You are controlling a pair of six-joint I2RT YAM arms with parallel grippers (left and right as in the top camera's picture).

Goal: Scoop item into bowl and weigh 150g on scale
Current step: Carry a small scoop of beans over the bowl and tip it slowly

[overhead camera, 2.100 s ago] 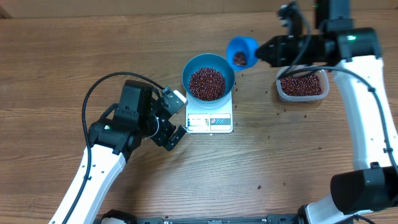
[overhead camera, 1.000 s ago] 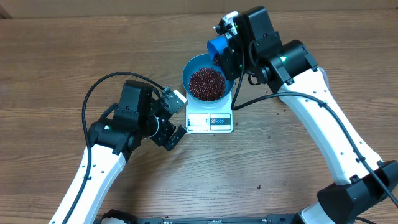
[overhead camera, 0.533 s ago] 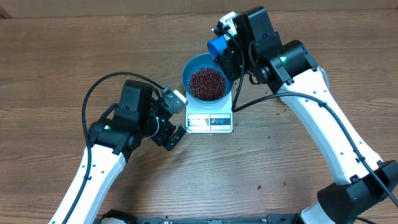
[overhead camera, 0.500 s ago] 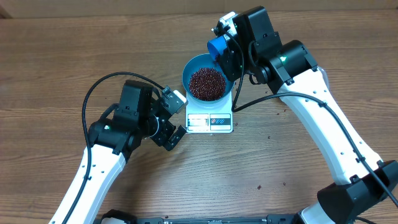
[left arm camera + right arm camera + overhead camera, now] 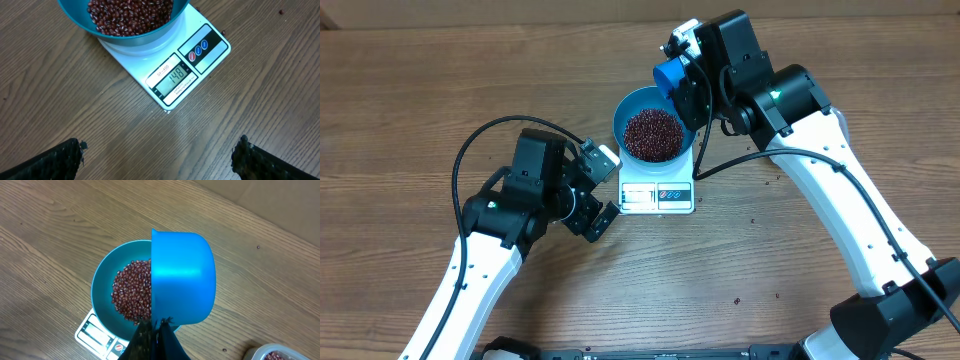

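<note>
Two short: reads 148 on scale (image 5: pixel 212 50) display (image 5: pixel 173 80). Holds scoop (image 5: pixel 669 75) tipped at 1 o'clock rim of bowl (image 5: pixel 620 112), right gripper (image 5: pixel 155 330) clamped on its handle; moved in from 3 o'clock, now frozen half a second. Shows beans (image 5: pixel 652 133) heaped in bowl, bowl on scale. Leaves left gripper (image 5: pixel 607 188) spread wide, empty, at scale's 9 o'clock. Probably needs just a trickle more.

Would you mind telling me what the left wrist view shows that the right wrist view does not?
Left wrist only: a legible scale display reading 148, and the open left fingers. Right wrist only: the blue scoop tipped over the bowl, gripped by the right fingers, and a corner of the clear tub. Both: the bowl of beans on the white scale.
</note>
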